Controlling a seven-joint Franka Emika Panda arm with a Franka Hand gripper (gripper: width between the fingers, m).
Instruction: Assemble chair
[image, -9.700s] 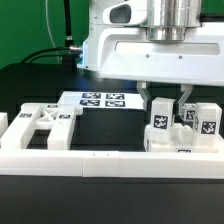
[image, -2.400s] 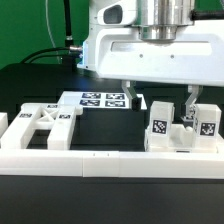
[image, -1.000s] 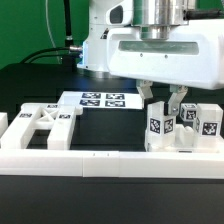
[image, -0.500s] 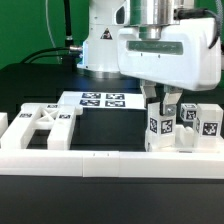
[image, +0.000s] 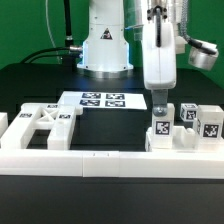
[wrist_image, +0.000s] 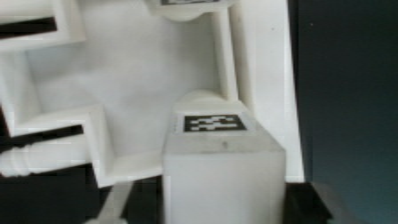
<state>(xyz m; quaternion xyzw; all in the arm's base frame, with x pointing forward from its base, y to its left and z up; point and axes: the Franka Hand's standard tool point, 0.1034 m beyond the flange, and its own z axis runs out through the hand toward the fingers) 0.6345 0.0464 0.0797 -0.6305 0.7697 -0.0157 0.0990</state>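
Observation:
My gripper (image: 160, 112) hangs straight down at the exterior view's right, turned edge-on, and is shut on an upright white post leg (image: 160, 131) that carries a square tag. The leg stands on a white chair part (image: 172, 146) at the right end of the row. In the wrist view the same leg (wrist_image: 224, 165) fills the space between my fingers, its tag (wrist_image: 212, 123) facing the camera, with the white flat part (wrist_image: 134, 95) behind it. One more tagged post and a small tagged cube stand just right of the held one.
An X-braced white frame (image: 44, 126) lies at the exterior view's left. The marker board (image: 103, 100) lies flat behind the middle. A long plain white rail (image: 80, 160) runs along the front. The robot's base (image: 104, 45) rises at the back.
The jaws, spread wide earlier, closed on the post leg. Over the last second the hand has turned about its vertical axis from broadside to edge-on, staying on the leg.

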